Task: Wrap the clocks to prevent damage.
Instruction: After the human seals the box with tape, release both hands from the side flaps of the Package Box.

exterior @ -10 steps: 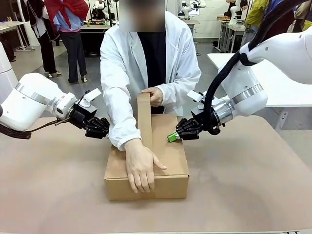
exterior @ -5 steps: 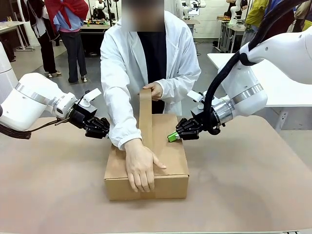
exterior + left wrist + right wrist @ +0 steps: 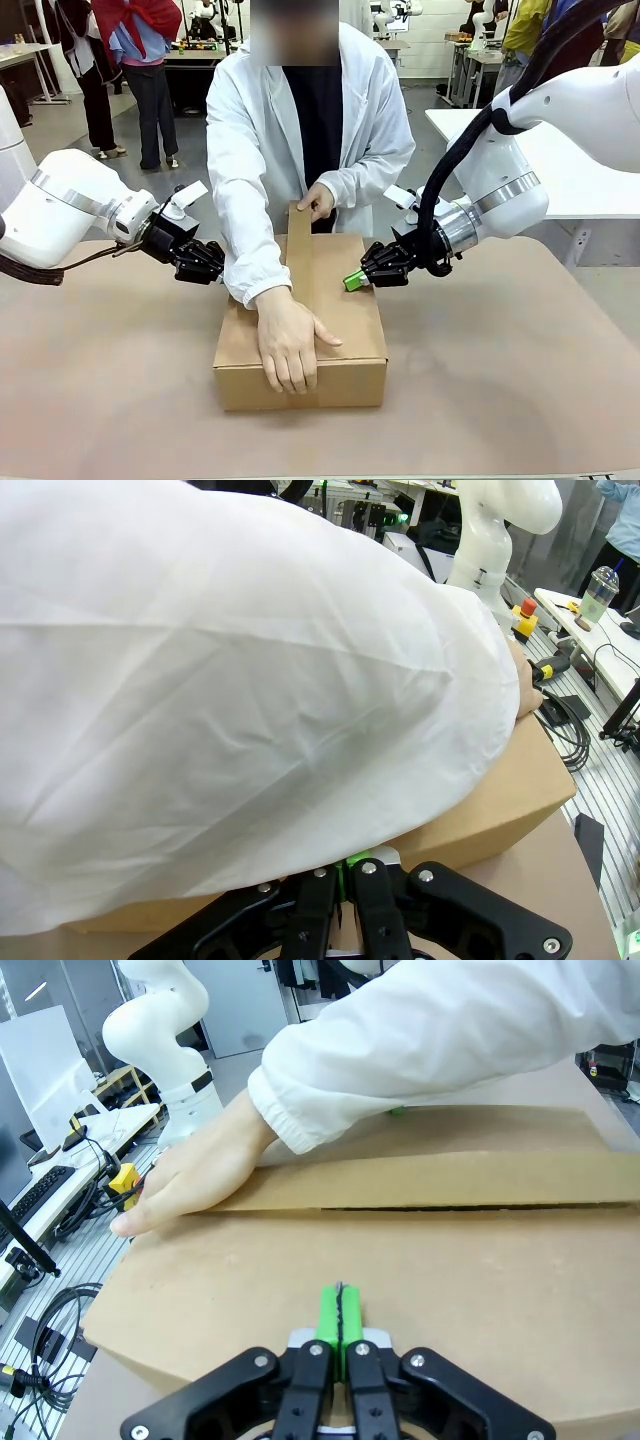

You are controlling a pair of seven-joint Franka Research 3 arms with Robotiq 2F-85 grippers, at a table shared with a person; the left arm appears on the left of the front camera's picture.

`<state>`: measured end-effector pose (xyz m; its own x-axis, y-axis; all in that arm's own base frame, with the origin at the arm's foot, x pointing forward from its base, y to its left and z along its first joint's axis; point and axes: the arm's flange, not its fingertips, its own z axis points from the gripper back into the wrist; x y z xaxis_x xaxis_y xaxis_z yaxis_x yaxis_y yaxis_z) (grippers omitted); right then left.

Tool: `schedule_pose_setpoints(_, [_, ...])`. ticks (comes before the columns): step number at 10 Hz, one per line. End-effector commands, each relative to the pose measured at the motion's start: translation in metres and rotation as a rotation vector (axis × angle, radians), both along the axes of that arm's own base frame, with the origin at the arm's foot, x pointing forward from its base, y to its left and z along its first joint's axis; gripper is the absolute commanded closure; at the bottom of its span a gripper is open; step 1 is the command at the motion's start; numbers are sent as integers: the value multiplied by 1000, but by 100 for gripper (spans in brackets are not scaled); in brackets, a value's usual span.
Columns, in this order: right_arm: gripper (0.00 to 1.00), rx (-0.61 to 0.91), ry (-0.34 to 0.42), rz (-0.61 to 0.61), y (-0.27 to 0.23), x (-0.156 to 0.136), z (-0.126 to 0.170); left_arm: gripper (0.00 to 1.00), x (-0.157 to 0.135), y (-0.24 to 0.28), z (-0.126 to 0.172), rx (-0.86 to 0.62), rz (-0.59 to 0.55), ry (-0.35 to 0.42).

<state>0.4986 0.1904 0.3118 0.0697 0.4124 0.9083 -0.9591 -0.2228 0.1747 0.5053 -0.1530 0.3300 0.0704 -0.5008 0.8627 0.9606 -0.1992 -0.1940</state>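
We hold left gripper (image 3: 205,262) and right gripper (image 3: 352,281) fully closed, empty, at carton's (image 3: 350,375) 9 and 3 o'clock. Person's hand (image 3: 290,343) presses tape strip (image 3: 298,262) down. Clocks presumably inside carton. Risk: arm motion bumps sleeve (image 3: 250,700), skewing tape.

A robotics lab: white robot arms (image 3: 500,520) on benches, a lab-coated person (image 3: 300,130), floor cables (image 3: 40,1310).

Carton (image 3: 330,330) mid-table (image 3: 520,380), person's hand (image 3: 288,345) on top, left gripper (image 3: 205,265) and right gripper (image 3: 357,279) flanking, seemingly touching its top.
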Motion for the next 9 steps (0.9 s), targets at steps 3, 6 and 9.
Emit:
schedule_pose_setpoints(3, [99, -6, 4, -5, 0, 0, -4, 100, 0, -1, -2, 4, 1, 0])
schedule_pose_setpoints(6, [99, -6, 4, -5, 0, 0, -4, 100, 0, -1, -2, 4, 1, 0])
schedule_pose_setpoints(9, [99, -6, 4, -5, 0, 0, -4, 100, 0, -1, -2, 4, 1, 0])
